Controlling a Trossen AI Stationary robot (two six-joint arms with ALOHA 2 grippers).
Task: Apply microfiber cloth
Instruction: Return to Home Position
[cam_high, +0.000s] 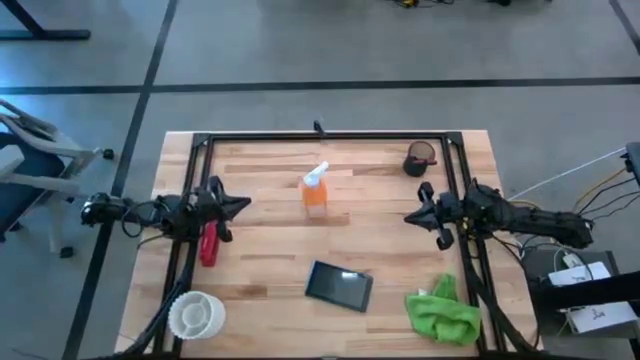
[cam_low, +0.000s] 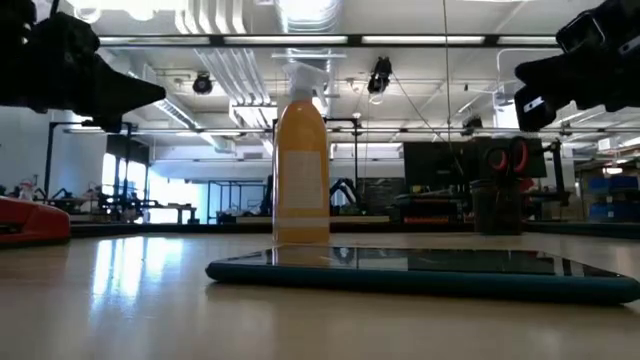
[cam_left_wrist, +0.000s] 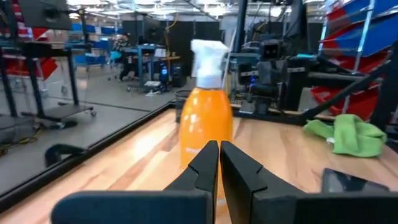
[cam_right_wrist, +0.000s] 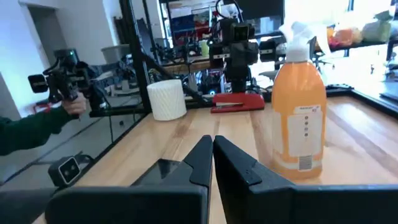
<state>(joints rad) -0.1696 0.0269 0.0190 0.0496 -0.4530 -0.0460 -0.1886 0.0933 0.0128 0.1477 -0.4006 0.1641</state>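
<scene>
Your wooden desk (cam_high: 260, 290) holds the green cloth (cam_high: 442, 316) crumpled at the high view's lower right corner, its long axis roughly crosswise. The left end effector (cam_high: 244, 205) and right end effector (cam_high: 409, 217) hover empty, fingers together.

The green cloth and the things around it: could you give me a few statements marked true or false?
1. The microfiber cloth lies on the table, in no gripper. True.
2. The orange spray bottle lies on its side. False: it stands upright.
3. The left gripper and the right gripper are both shut and empty. True.
4. The cloth covers the dark tablet. False: it lies beside it, apart.
</scene>
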